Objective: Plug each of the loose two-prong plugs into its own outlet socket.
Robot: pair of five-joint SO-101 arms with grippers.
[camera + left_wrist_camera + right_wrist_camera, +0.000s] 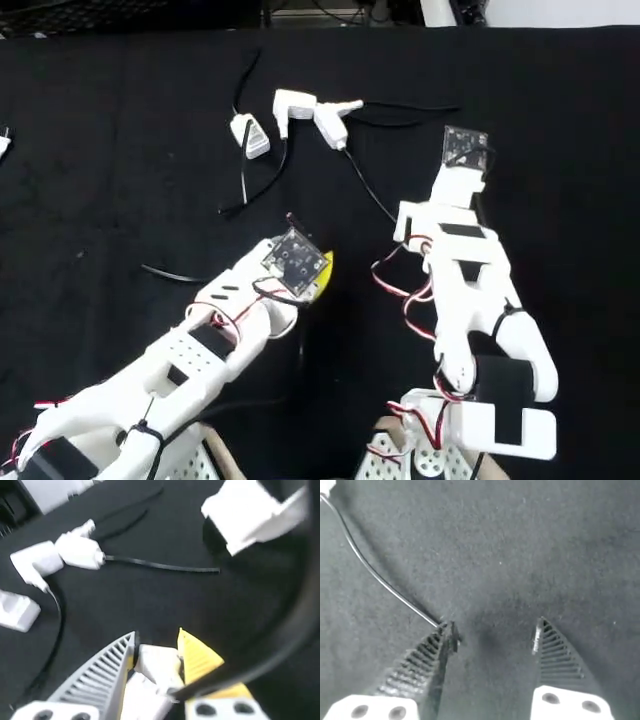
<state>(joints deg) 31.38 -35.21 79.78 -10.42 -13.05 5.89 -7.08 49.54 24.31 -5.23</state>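
Observation:
My left gripper [156,636] is shut on a white plug [152,662], held between its grey finger and yellow finger [322,273] over the middle of the black table. At the back lie three white pieces on black cables: one plug body [250,135], a socket piece [293,104] [35,562], and a plug [335,120] [80,550] pressed against it. My right gripper [490,632] is open just above the cloth, nothing between its fingers. A thin black cable [375,575] ends at one fingertip.
Black cloth covers the table [120,200]. Thin cables [370,190] loop between the white pieces and both arms. The right arm [465,260] stands close beside the left gripper. A small white item [3,143] lies at the far left edge.

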